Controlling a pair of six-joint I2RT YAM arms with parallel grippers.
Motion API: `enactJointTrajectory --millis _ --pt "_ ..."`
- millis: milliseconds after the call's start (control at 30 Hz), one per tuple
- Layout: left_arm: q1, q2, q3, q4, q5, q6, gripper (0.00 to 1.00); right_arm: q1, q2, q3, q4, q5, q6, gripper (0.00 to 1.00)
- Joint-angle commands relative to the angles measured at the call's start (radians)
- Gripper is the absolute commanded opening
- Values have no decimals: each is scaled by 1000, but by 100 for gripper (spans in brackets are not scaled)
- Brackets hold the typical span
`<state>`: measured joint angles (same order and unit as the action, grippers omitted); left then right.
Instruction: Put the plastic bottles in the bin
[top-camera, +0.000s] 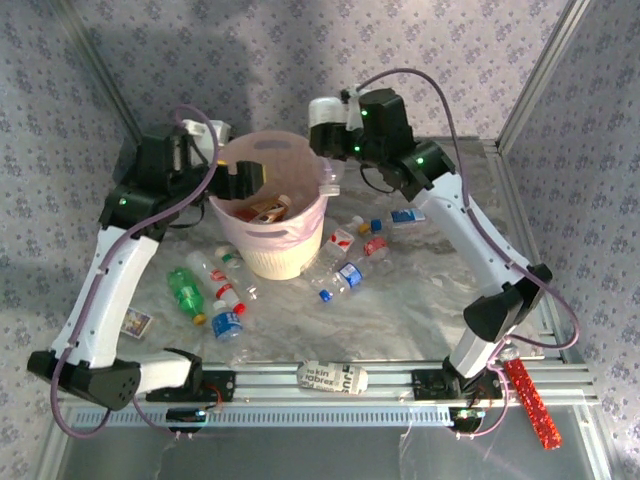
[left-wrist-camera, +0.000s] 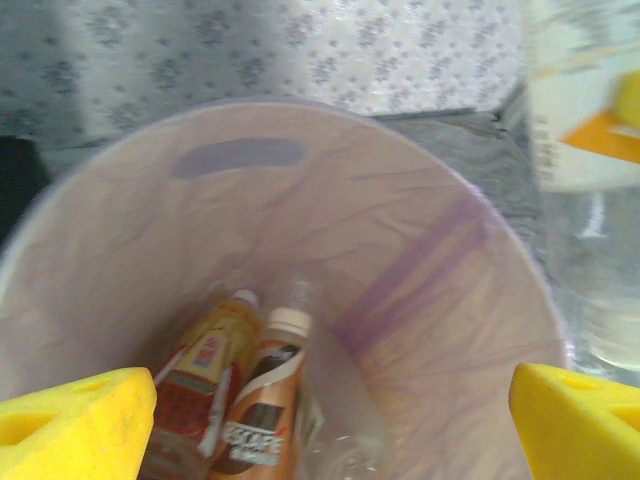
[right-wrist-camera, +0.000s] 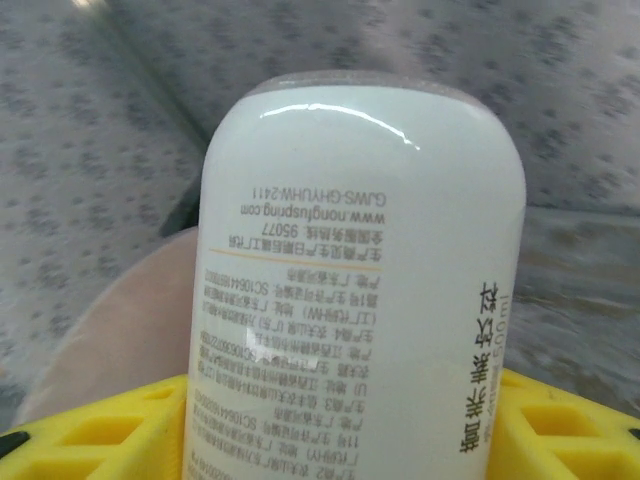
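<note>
The pale pink bin (top-camera: 285, 250) stands at the table's middle back. My left gripper (top-camera: 245, 180) hangs over its mouth, open, with nothing between the yellow fingers (left-wrist-camera: 75, 420). Below it inside the bin (left-wrist-camera: 150, 250) lie a yellow-red bottle (left-wrist-camera: 200, 370), a brown-labelled bottle (left-wrist-camera: 265, 400) and a clear one (left-wrist-camera: 350, 445). My right gripper (top-camera: 345, 130) is shut on a white-labelled bottle (right-wrist-camera: 360, 250), held upside down above the bin's right rim. Loose bottles lie on the table: a green one (top-camera: 185, 290), a blue-labelled one (top-camera: 228, 322) and several to the bin's right (top-camera: 345, 275).
A flat white printed packet (top-camera: 332, 377) rests on the front rail. A red glittery strip (top-camera: 530, 405) lies at the front right corner and a small card (top-camera: 136, 322) at the left. Patterned walls close in the back and sides.
</note>
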<state>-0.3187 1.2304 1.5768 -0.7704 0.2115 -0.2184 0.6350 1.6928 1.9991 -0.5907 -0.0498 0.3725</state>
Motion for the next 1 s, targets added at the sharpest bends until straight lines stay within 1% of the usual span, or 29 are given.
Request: enactJointTrajectory --millis 0,167,333,433,600,700,800,933,967 --pt "51 -57 -37 -49 -41 6 91 48 66 101 -44 4 -71 61" --pt "108 -105 -150 -21 7 -24 91 104 239 309 -129 -3 -98 61" --pt "130 -133 -252 37 57 -61 90 134 396 483 -237 -29 -123 61" --pt "131 -130 -281 52 64 -69 89 158 442 508 -266 -25 -144 61" --pt "132 -121 -308 86 79 -78 89 188 495 501 -301 19 -161 62" --pt "132 -113 -308 86 81 -81 88 201 519 502 -319 37 -165 69" --pt "132 -109 -311 86 81 -82 88 215 523 502 -327 50 -177 79" --pt "132 -103 -313 118 82 -83 88 226 514 519 -330 74 -191 87" --pt "132 -101 -313 120 83 -83 88 228 510 523 -331 80 -192 93"
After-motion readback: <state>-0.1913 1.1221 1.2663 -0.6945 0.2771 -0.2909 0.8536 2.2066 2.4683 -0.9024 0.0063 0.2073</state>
